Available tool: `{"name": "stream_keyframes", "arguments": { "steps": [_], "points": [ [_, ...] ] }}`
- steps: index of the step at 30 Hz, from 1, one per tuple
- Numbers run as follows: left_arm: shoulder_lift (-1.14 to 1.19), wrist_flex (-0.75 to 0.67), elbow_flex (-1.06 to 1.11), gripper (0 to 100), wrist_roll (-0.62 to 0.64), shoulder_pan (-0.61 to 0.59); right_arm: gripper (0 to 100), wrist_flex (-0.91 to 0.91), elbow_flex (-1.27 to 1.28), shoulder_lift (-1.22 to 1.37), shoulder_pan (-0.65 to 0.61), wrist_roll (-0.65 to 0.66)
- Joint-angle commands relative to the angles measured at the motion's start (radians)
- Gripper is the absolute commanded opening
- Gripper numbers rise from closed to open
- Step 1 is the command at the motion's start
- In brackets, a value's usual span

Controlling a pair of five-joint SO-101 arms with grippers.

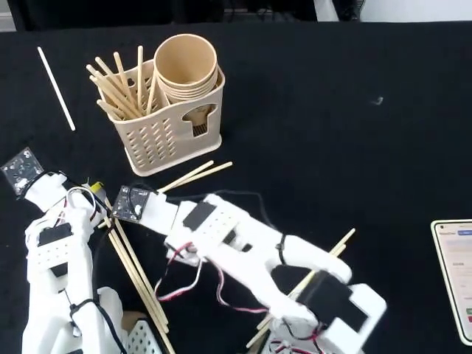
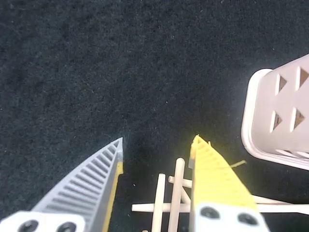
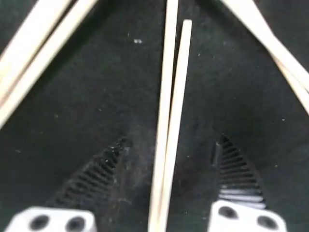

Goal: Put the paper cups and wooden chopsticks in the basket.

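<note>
standing just beyond the left gripper (image 2: 158, 140), the basket (image 1: 158, 136) already held the stacked paper cups (image 1: 186, 63) and a bunch of wooden chopsticks (image 1: 118, 85), so the cups looked done. loose chopsticks were left: a pair (image 3: 169, 121) lay between the spread jaws of the right gripper (image 3: 173, 142), a few crossed sticks (image 2: 169, 203) lay between the left gripper's parted jaws, unclamped, and a single stick (image 1: 56, 88) lay well away from both. the table (image 1: 332, 110) wore black cloth; a phone (image 1: 457, 280) rested at its edge, far off the right gripper's side.
</note>
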Motion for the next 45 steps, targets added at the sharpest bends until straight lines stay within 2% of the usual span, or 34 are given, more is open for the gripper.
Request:
{"name": "stream_keyframes", "arguments": {
  "steps": [1,6,10,11,15,27,34,38,40,42,45],
  "points": [
    [-0.018,-0.014,-0.01,23,0.002,-0.008,26.5,-0.035,-0.045,0.039,0.074,0.038],
    [-0.018,-0.015,-0.01,23,0.002,-0.008,24.1,-0.026,-0.067,0.134,0.089,0.038],
    [-0.018,-0.014,-0.01,23,0.002,-0.01,0.2,-0.023,-0.062,0.117,0.089,0.032],
    [-0.018,-0.014,-0.01,23,0.002,-0.01,3.4,-0.02,-0.054,0.11,0.089,0.032],
    [-0.018,-0.014,-0.01,23,0.002,-0.01,0.9,0.063,-0.033,0.016,0.1,0.038],
    [-0.018,-0.015,-0.012,23,0.002,-0.01,1.0,0.4,-0.09,-0.55,0.114,0.038],
    [-0.018,-0.014,-0.012,23,0.003,-0.012,1.1,0.516,-0.278,-0.605,0.19,0.038],
    [-0.018,-0.014,-0.012,23,0.005,-0.012,1.1,0.468,-0.446,-0.602,0.238,0.009],
    [-0.018,-0.014,-0.012,23,0.005,-0.012,1.1,0.387,-0.521,-0.601,0.235,-0.081],
    [-0.018,-0.015,-0.01,23,0.005,-0.012,1.1,0.262,-0.575,-0.601,0.232,-0.196],
    [-0.018,-0.015,-0.01,23,0.005,-0.01,1.1,-0.032,-0.585,-0.601,0.222,-0.35]
  ]
}}
